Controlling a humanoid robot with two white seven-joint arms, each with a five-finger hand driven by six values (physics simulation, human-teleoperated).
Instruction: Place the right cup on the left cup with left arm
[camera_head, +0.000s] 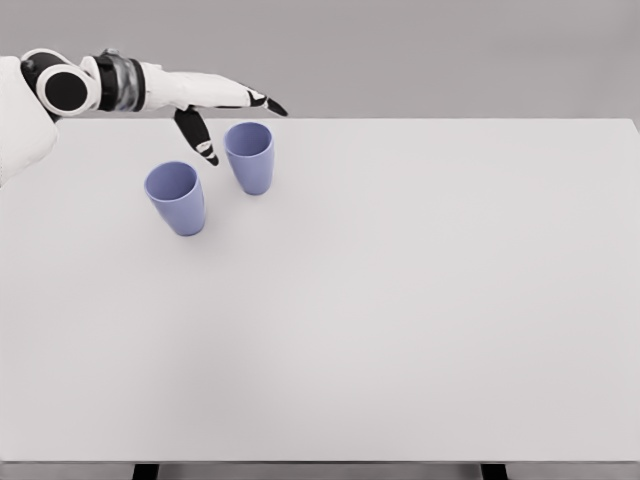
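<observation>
From the head camera I see my left hand (215, 105) reaching in from the upper left, fingers spread apart and holding nothing, thumb pointing down. The right cup (250, 157) stands upright just below and right of that thumb, near it, seemingly not touching. The left cup (177, 197) stands nearby, lower left. These 2 cups are plain periwinkle-blue tumblers, open-topped, on a white table (400, 300).

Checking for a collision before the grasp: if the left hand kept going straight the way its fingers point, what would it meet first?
Probably the right cup: the left hand points rightward, and its thumb would run into that cup, though depth is unclear.
</observation>
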